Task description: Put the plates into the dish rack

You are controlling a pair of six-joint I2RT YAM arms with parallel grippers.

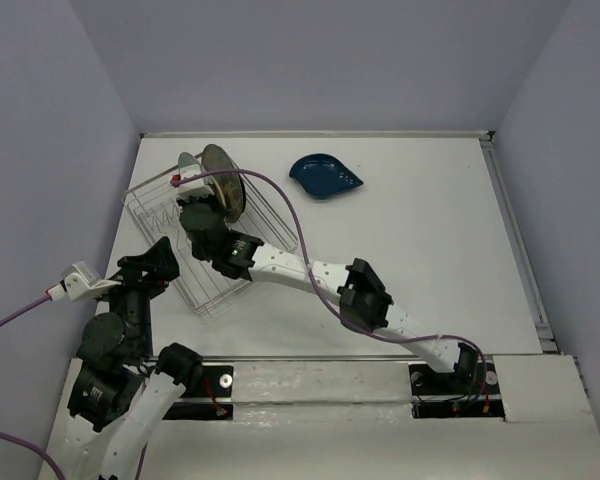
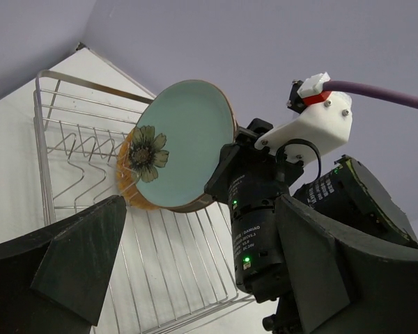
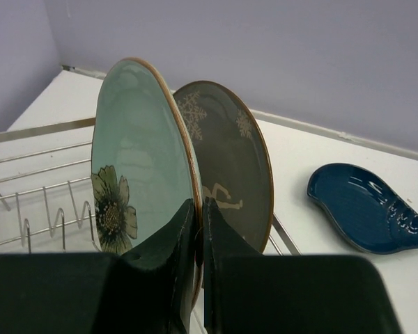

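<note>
My right gripper (image 3: 200, 209) is shut on the lower rim of the pale teal floral plate (image 3: 136, 153), which it holds upright over the dish rack (image 3: 35, 174). The grey deer plate (image 3: 230, 167) stands upright just behind it, at the rack's far end (image 1: 223, 175). The dark blue leaf-shaped plate (image 3: 366, 205) lies flat on the table to the right of the rack (image 1: 325, 175). My left gripper (image 2: 195, 278) is open and empty at the rack's near left side (image 1: 155, 262). It faces the teal plate (image 2: 184, 146). An orange edge (image 2: 129, 186) shows by that plate's lower left rim. No other plates are in full view.
The silver wire rack (image 1: 160, 205) sits at the table's left, close to the left wall. My right arm (image 1: 365, 295) stretches diagonally across the table to it. Its wrist (image 2: 258, 229) fills the space in front of my left gripper.
</note>
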